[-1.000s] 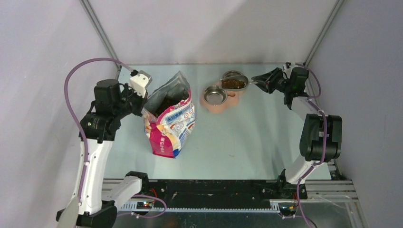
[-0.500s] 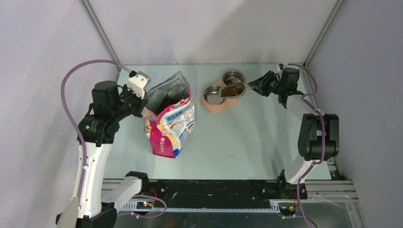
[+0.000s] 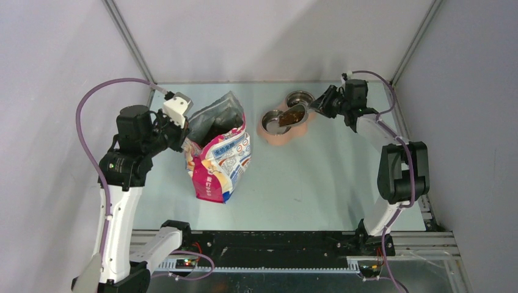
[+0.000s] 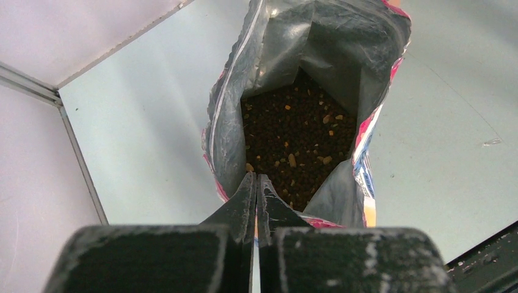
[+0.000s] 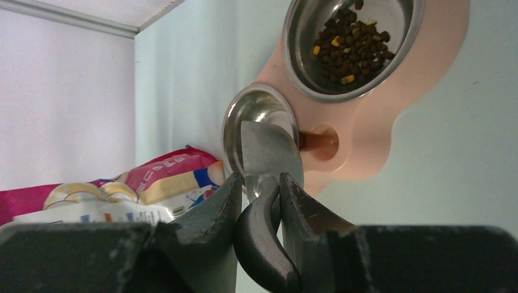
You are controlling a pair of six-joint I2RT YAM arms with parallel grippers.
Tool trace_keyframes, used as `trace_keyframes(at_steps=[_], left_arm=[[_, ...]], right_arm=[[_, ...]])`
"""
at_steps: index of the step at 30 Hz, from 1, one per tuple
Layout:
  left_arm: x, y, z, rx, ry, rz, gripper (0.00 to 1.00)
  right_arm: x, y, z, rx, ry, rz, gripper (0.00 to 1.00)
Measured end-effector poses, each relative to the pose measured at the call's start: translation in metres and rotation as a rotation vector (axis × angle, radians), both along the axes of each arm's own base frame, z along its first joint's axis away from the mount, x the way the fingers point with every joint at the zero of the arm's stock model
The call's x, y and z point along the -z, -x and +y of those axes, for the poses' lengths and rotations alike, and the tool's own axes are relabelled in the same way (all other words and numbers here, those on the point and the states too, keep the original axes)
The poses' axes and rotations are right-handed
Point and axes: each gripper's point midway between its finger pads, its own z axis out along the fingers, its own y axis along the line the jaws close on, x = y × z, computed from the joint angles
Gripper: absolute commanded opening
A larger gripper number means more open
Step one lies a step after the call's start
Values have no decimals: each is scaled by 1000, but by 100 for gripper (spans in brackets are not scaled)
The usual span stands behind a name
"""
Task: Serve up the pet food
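Right fingers (image 5: 227,201) clamped on scoop (image 5: 269,152) handle, kibble (image 3: 293,114) load tilted above empty bowl (image 5: 243,119). Other bowl (image 5: 305,24) already filled. Left fingers (image 4: 241,204) together, just over bag (image 4: 317,43) rim. Pour pending, probably last step.

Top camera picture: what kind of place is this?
Probably a robot test booth, not a house: bare grey walls, robot arms, left and right, bolted at the table's edge, with a pet-food bag and pink double-bowl feeder set out.

Laboratory robot test cell. Indicators: plain grey wall panels (image 3: 262,36) joined by aluminium struts (image 3: 127,38), a pale tabletop (image 3: 317,177), a black mounting rail (image 3: 281,244) at the near edge, and exposed purple cabling (image 3: 78,125).
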Motion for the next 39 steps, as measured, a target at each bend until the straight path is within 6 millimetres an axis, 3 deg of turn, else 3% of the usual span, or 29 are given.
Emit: trace_keyframes(at_steps=[7,18,24,29,39], left_arm=[[0,0,0,1,3,-1,0],[-2,8,-1,12,11,-17,1],[-7,16,-3,22,31,-35,3],[-3,19,-4,18,45,-27,10],[0,16,-10,19,94,15,50]], right_arm=[[3,-8,3,-2,157,-60,0],[-1,0,47,-99,432,-227,0],[-11,7,58,-111,607,-323,0],[-22,13,67,-130,748,-405,0],[-49,18,62,-105,849,-485,0]])
